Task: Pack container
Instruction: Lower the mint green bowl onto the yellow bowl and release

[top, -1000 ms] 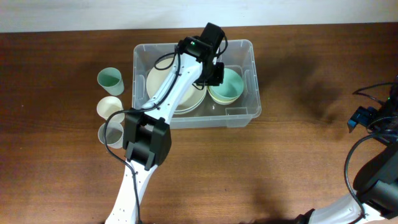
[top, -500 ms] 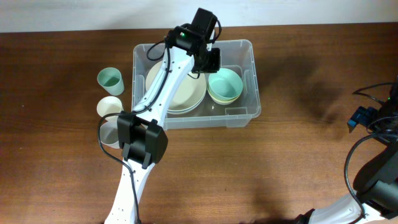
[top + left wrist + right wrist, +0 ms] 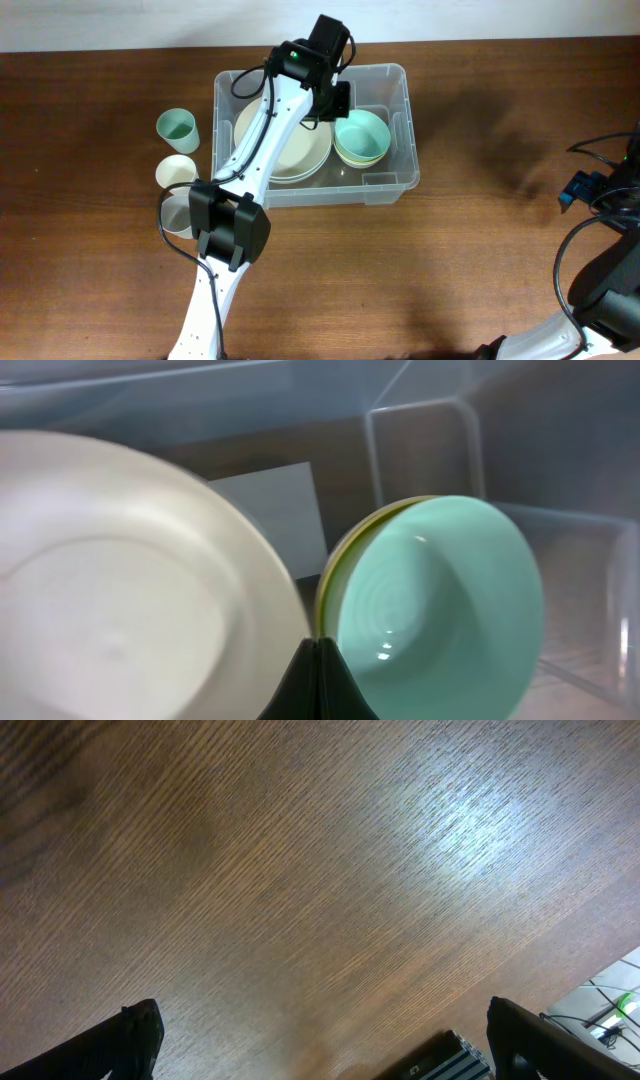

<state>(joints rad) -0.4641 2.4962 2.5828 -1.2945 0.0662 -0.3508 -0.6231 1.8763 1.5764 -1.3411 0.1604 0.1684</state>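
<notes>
The container (image 3: 398, 182) is a clear plastic bin at the middle back of the table. It holds stacked cream plates (image 3: 290, 152) on the left. On the right it holds a mint bowl (image 3: 362, 136) nested in a yellow-green bowl. My left gripper (image 3: 338, 100) hangs over the bin's back part, between plates and bowls. In the left wrist view its fingers (image 3: 320, 665) are shut and empty, above the gap between the plate (image 3: 120, 590) and the mint bowl (image 3: 440, 600). The bin's white label (image 3: 270, 510) shows on its base. My right gripper (image 3: 325, 1030) is open over bare wood.
Three cups stand left of the bin: a mint cup (image 3: 177, 128), a cream cup (image 3: 176, 170) and a clear cup (image 3: 178, 215), partly under my left arm. My right arm (image 3: 600, 195) sits at the table's far right edge, with cables.
My left gripper has drawn back from the mint bowl toward the bin's back wall, mostly in the first half second. The bowl stays in the bin. The right arm has not moved.
</notes>
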